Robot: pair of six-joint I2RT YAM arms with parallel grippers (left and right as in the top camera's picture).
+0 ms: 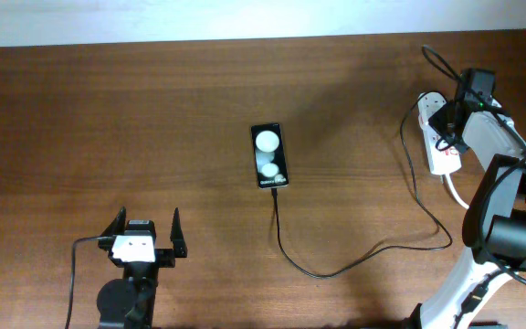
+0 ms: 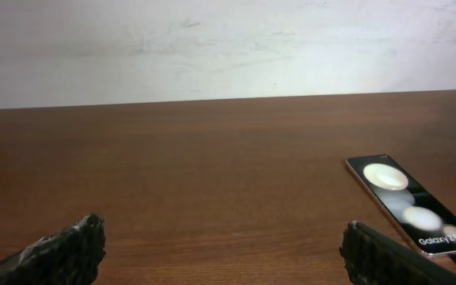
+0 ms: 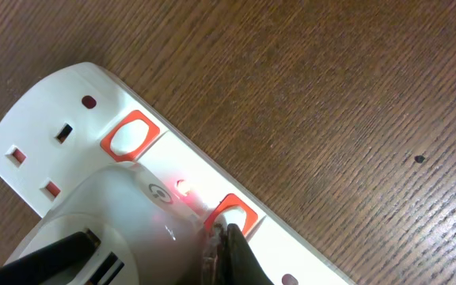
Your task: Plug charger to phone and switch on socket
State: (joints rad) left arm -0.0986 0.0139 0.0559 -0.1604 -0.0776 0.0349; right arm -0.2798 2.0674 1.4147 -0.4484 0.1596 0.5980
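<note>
The black phone [image 1: 269, 155] lies mid-table with two white round patches; it also shows in the left wrist view [image 2: 408, 204]. The thin black charger cable [image 1: 336, 270] runs from the phone's near end, where its tip sits, across to the right. Its white adapter [image 3: 113, 218] sits plugged in the white socket strip [image 1: 441, 137]. My right gripper [image 3: 226, 249] is shut, its tip pressing on a red-framed switch [image 3: 240, 212]; a small red light [image 3: 184, 188] glows beside it. My left gripper [image 1: 144, 236] is open and empty near the front edge.
The strip's thick white cord [image 1: 453, 190] curves off toward the right arm's base [image 1: 510, 228]. A second red-framed switch [image 3: 131, 136] and free sockets [image 3: 63, 133] lie further along the strip. A pale wall [image 2: 228, 47] borders the table's far edge.
</note>
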